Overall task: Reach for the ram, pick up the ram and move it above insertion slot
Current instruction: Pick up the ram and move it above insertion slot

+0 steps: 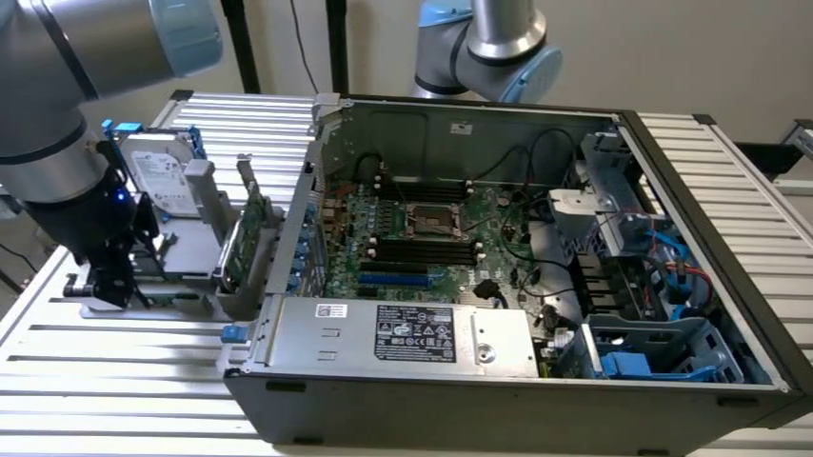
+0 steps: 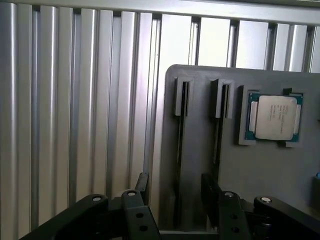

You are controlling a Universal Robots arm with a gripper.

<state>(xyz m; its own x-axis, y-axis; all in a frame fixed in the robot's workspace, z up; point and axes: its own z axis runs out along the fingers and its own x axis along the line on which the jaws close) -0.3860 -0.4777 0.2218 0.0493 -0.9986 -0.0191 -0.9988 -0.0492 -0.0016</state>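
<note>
Beside the case, exterior view: your gripper (image 1: 112, 286) hangs low over the grey fixture (image 1: 178, 262) on the slatted table (image 1: 128, 371), at the exterior view's left of the open computer case (image 1: 508, 419).
Fixture load: a silver hard drive (image 1: 163, 171) and a wide green expansion card (image 1: 254, 214) stand upright in it. Neither is your target.
Target on the board: the insertion slot (image 1: 426, 250) is one of the long black sockets on the motherboard (image 1: 496, 214) inside the case, well apart from the gripper.
Wrist view, hand: the jaws stand wide and hold nothing. The two fingers (image 2: 142, 185) flank one narrow channel of the fixture.
Wrist view, ram: the ram (image 2: 181, 150) appears to sit on edge in that channel. You see it as a thin dark line between the fingers, apart from both.
Wrist view, neighbours: a second channel (image 2: 221, 130) runs just beside it, and a processor chip (image 2: 274, 117) rests in its own pocket further along.
Handling: judge it light, stiff and thin, but fragile. It will not bend for you, and its chips and contact edge want no squeezing.
Where to hold: take it across the two flat faces, near the middle of its length, at the exposed upper edge. Keep the fingers square to the board so it can lift straight out without tilting.
Grip caution: the smooth faces may slip, so close firmly but not hard.
</note>
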